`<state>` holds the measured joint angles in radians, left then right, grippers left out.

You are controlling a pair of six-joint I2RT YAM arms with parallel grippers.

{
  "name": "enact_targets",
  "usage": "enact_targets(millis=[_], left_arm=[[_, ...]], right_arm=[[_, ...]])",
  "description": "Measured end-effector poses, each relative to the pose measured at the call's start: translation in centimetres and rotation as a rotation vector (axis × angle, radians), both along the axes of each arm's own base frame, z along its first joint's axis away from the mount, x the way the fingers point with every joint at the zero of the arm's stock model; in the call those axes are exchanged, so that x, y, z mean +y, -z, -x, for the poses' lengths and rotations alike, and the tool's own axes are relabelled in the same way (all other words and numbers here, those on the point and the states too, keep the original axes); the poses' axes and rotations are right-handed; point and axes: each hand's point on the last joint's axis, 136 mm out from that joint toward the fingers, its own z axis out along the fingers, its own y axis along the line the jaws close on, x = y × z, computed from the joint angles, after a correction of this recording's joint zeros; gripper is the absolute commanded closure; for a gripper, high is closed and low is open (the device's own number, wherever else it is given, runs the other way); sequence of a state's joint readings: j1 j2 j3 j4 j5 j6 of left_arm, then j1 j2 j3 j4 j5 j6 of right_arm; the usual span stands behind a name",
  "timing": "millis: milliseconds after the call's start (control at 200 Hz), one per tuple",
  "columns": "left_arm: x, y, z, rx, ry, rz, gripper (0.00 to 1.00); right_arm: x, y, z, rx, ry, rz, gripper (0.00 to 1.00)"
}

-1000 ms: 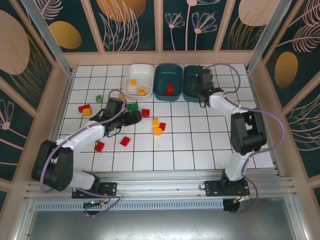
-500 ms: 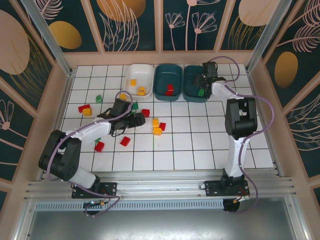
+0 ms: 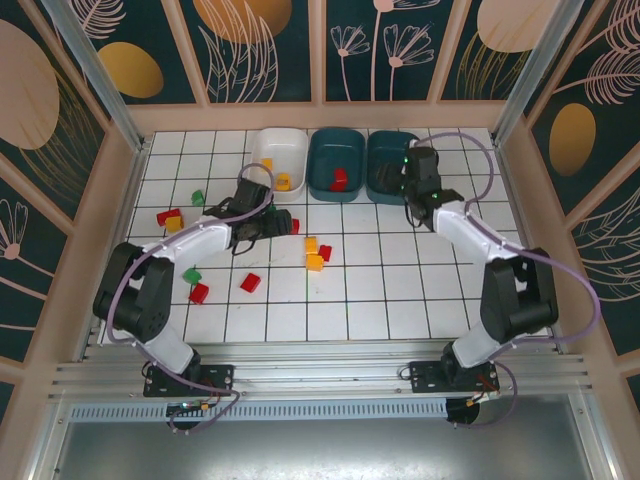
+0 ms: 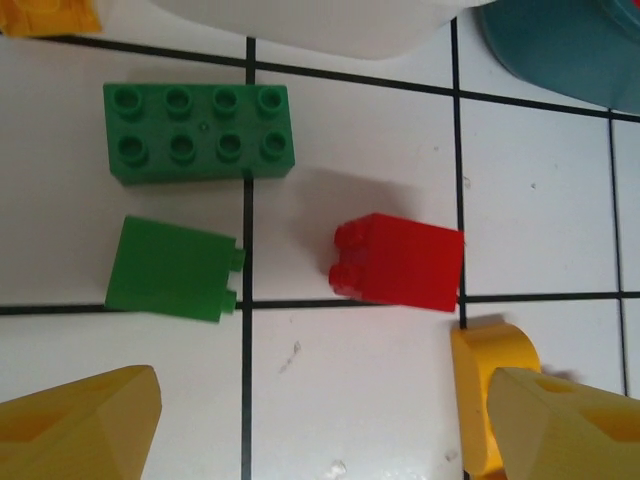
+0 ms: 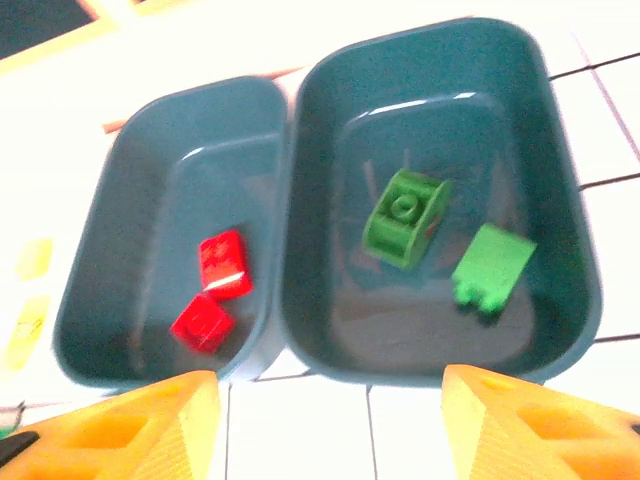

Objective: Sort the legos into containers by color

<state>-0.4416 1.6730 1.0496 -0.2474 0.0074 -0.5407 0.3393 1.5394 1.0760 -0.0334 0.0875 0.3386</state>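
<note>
My left gripper (image 4: 320, 425) hangs open over bare tile, nothing between its yellow fingers (image 4: 80, 425). Just ahead lie a red lego (image 4: 400, 262), a small green lego (image 4: 172, 268) and a long green lego (image 4: 197, 132); a yellow lego (image 4: 485, 390) lies below and beyond the right finger. From above, this gripper (image 3: 275, 222) sits below the white container (image 3: 278, 143). My right gripper (image 5: 330, 430) is open and empty at the near rims of two teal containers: the right one (image 5: 560, 200) holds two green legos (image 5: 405, 215), the left (image 5: 110, 200) two red legos (image 5: 222, 263).
Loose legos are scattered on the tiles: red and yellow at far left (image 3: 168, 217), green (image 3: 191, 274), red (image 3: 199, 293), red (image 3: 250, 283), and a yellow-red cluster (image 3: 315, 258) mid-table. Yellow legos (image 3: 283, 181) lie in the white container. Wooden walls ring the table.
My right gripper has opened and drawn back from the right teal container, where a green lego now lies. My left gripper has shifted up toward the red lego and the white container.
</note>
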Motion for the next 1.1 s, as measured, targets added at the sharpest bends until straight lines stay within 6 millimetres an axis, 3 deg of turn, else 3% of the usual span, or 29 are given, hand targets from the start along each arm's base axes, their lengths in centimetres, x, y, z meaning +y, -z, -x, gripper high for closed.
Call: enact_targets(millis=[90,305,525,821,1096], left_arm=[[0.3,0.7,-1.2,0.004,-0.006,-0.056,0.18],[1.4,2.0,-1.9,0.013,-0.014,-0.152,0.18],[0.7,1.8,-2.0,0.008,0.004,-0.120,0.18],[-2.6,1.3,-2.1,0.006,0.077,-0.044,0.19],[-4.8,3.8,-3.0,0.052,0.109,-0.061,0.25]], right_arm=[[0.9,1.5,1.9,0.029,-0.030,-0.011,0.39],[-0.1,5.5,5.2,0.118,-0.022,-0.001,0.39],[-0.6,5.3,5.9,0.107,-0.012,-0.001,0.38],[-0.7,5.9,6.2,0.120,0.000,-0.012,0.37],[-0.8,6.6,6.5,0.131,0.001,-0.012,0.37]])
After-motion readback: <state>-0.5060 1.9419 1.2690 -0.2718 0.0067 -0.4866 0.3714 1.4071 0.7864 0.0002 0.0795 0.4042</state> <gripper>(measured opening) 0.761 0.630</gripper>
